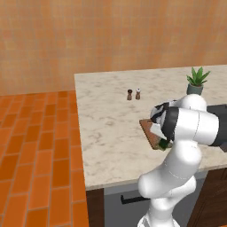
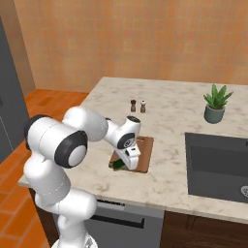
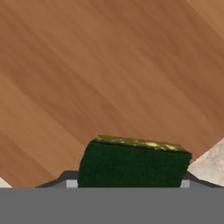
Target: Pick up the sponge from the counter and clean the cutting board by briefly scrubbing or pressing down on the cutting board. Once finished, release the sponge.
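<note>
while gripped, one sponge (image 3: 133,164), one cutting board (image 3: 100,78)

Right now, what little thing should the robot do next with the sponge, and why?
Probably rub the sponge a short way across the cutting board. The pincer holds the sponge between its tips, low over the board's near end, with wood grain close behind it in the hand view. Whether it already touches the wood is unclear, so pressing down slightly first seems wise.
</note>
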